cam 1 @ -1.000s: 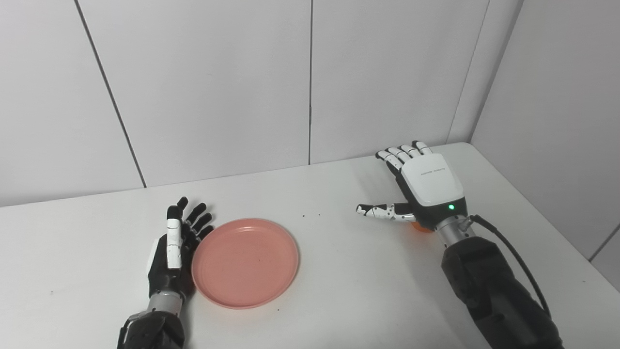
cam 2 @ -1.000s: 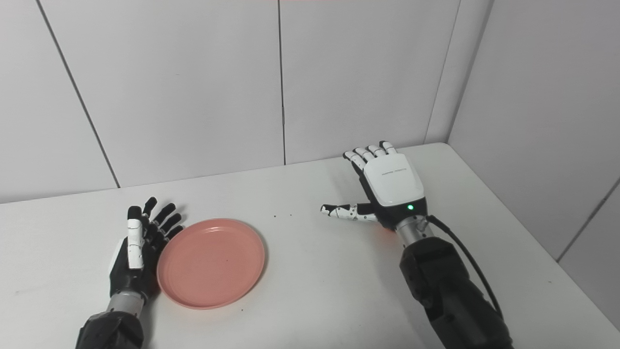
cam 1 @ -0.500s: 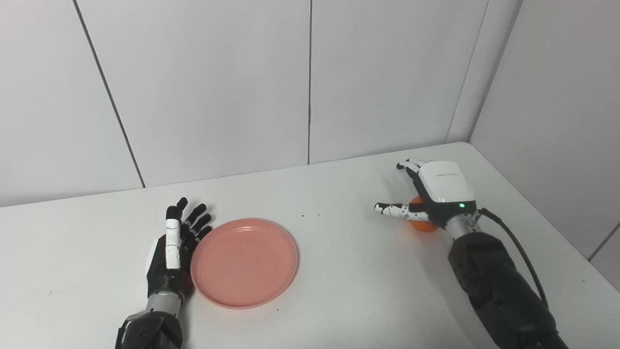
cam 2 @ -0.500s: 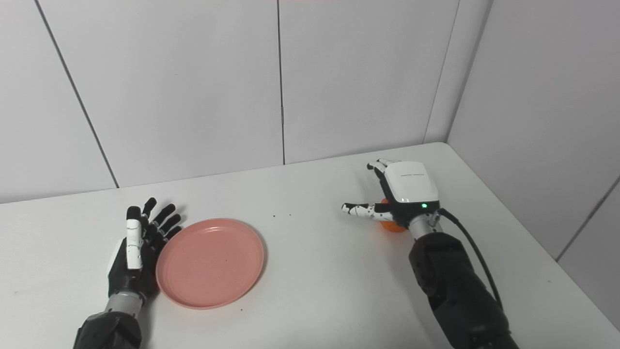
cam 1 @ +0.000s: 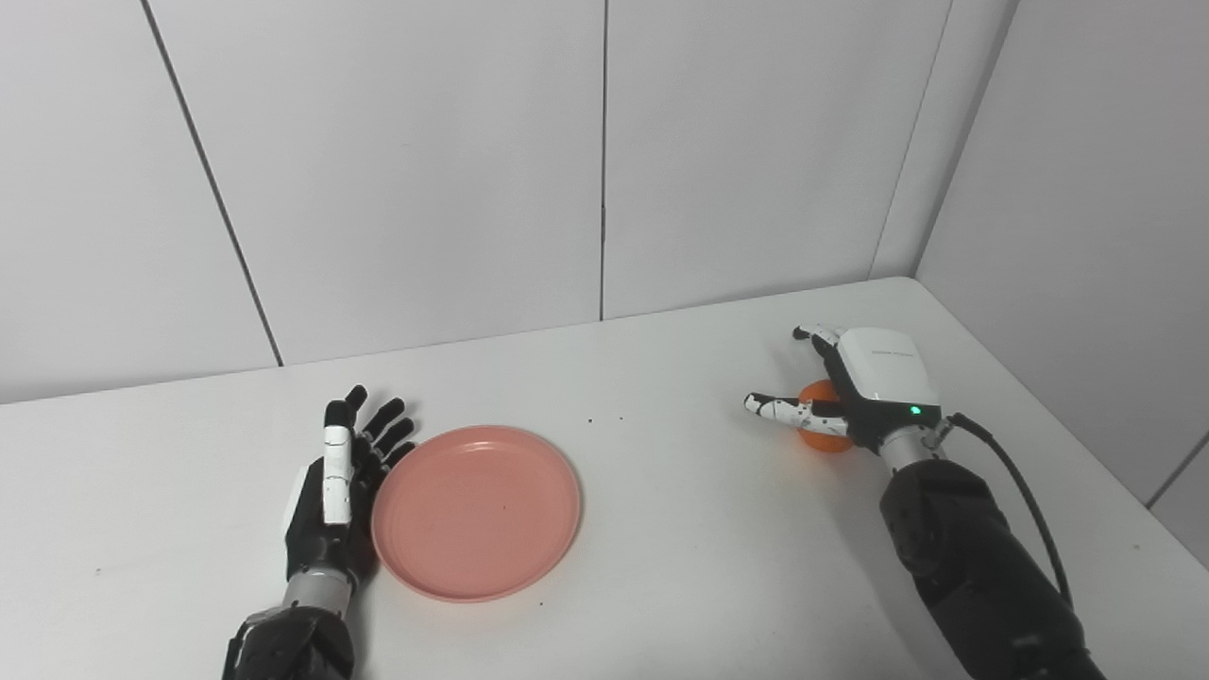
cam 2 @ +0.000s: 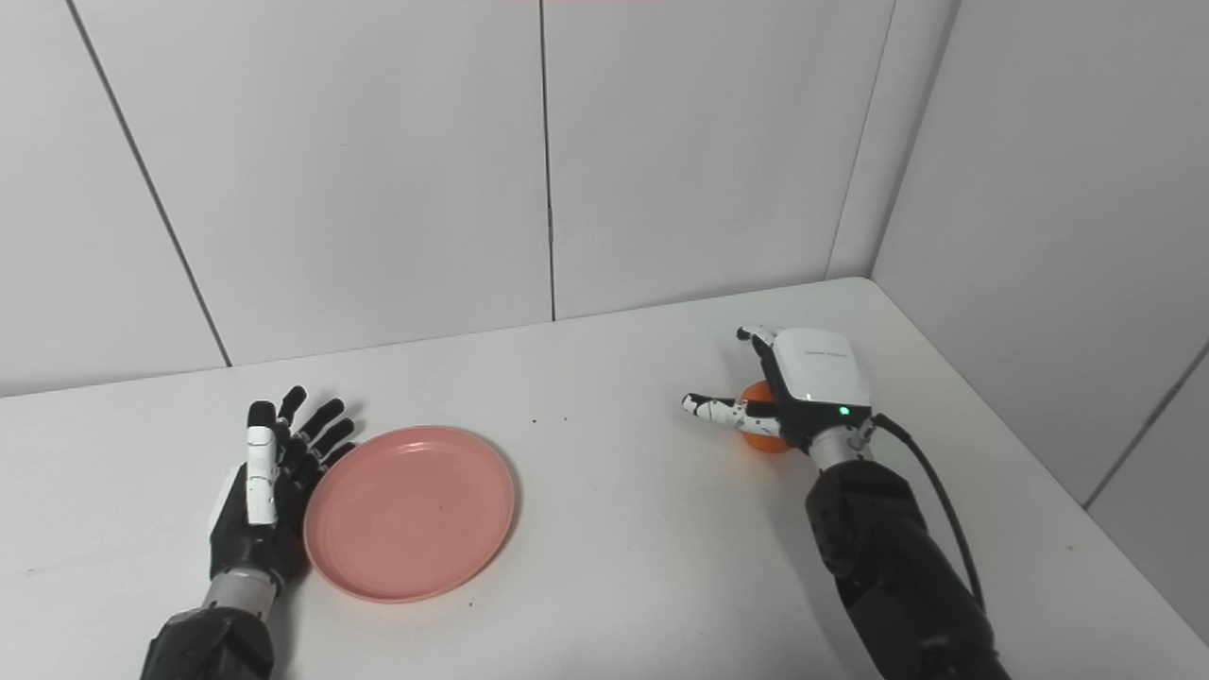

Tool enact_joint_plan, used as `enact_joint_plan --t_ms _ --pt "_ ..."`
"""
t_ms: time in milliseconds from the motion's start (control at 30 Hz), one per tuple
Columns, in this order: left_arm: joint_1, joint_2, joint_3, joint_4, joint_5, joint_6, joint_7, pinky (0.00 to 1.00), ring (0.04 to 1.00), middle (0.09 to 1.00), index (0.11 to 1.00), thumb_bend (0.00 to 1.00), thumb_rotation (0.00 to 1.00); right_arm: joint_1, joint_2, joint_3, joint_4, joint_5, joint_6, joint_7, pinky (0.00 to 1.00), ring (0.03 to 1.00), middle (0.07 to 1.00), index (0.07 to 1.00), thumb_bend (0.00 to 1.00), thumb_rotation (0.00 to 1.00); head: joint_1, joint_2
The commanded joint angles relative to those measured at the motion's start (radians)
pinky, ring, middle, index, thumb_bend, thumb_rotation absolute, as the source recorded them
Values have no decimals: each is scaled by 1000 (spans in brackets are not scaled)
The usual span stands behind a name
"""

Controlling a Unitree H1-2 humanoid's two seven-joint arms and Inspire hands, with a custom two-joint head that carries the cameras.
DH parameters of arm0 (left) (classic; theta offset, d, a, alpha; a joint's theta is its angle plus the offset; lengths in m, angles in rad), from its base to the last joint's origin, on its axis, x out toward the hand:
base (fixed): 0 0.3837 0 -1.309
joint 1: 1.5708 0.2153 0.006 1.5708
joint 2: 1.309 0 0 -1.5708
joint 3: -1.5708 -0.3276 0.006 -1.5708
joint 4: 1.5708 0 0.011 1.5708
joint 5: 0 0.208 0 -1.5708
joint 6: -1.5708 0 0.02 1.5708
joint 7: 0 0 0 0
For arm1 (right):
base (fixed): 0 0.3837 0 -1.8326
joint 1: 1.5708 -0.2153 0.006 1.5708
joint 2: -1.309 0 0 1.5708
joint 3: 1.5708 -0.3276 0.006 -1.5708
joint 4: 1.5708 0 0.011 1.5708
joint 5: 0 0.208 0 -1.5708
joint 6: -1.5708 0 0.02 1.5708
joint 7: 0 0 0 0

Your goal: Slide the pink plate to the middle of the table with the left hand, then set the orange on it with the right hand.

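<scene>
The pink plate [cam 1: 477,510] lies flat on the white table [cam 1: 680,567], left of the middle, with nothing on it. My left hand [cam 1: 335,491] rests edge-on against the plate's left rim, open, fingers straight and pointing away from me. At the right, the orange [cam 1: 820,434] sits on the table under my right hand [cam 1: 874,378]. That hand is cupped over it from above, fingers curling down on the far side and the thumb sticking out to the left across its front. The palm hides only part of the orange.
White wall panels close the table at the back and on the right, meeting in a corner [cam 1: 911,274]. A few small dark specks [cam 1: 604,419] dot the table between plate and orange.
My right hand has dropped down and drawn right over the orange, with its fingers bending from flat to curled. Plate and left hand have stayed put.
</scene>
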Motion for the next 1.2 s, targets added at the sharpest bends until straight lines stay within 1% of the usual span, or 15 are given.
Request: enact_joint_plan --t_ms 0,167,300,533,667,767,833,967,1067,1100,1133,1167 --pt "27 3 0 28 -4 63 -4 876 878 884 979 782 940 -19 -26 3 -12 -3 11 -34 699 818 831 781 859 926 0 0" --pt "28 4 -4 23 4 71 0 865 871 880 980 780 947 -17 -28 29 -9 -11 22 -24 707 820 835 775 867 920 -1 2" --pt "30 2 -3 11 -1 86 -1 842 869 875 979 777 943 -16 -31 45 -11 -5 36 4 697 828 844 788 850 905 3 9" --pt "35 4 -5 -3 2 94 -2 825 865 865 986 772 949 -21 -43 75 29 -13 33 -6 672 807 824 779 848 909 5 18" --pt "35 3 -6 -2 2 93 -3 829 869 869 989 778 948 -25 -54 104 54 -27 29 -4 670 800 819 778 848 919 5 18" --pt "36 4 -8 -8 5 95 -2 833 871 869 990 774 949 -30 -60 124 70 -40 36 -7 661 785 810 773 845 905 9 21" --pt "35 5 -8 -7 6 96 -3 836 868 870 990 776 951 -41 -64 137 106 -51 43 -15 607 732 791 757 829 872 9 21" --pt "37 8 -7 -15 5 101 -3 826 865 869 993 786 951 -52 -66 146 163 -62 69 -25 562 693 766 742 826 861 16 27" --pt "37 10 -6 -17 5 105 -3 850 865 866 993 779 952 -57 -67 152 189 -58 87 -17 527 665 741 730 804 838 16 27" --pt "38 11 -7 -20 7 106 -3 855 863 863 992 779 952 -57 -67 152 195 -54 86 -21 441 580 680 683 773 812 17 31" --pt "38 11 -7 -21 8 108 -3 851 860 860 991 781 951 -57 -65 151 206 -48 76 -38 331 442 560 594 732 731 17 31" --pt "38 11 -6 -23 8 111 -2 850 860 860 991 781 950 -57 -62 150 217 -42 65 -60 316 423 542 581 727 717 18 33"
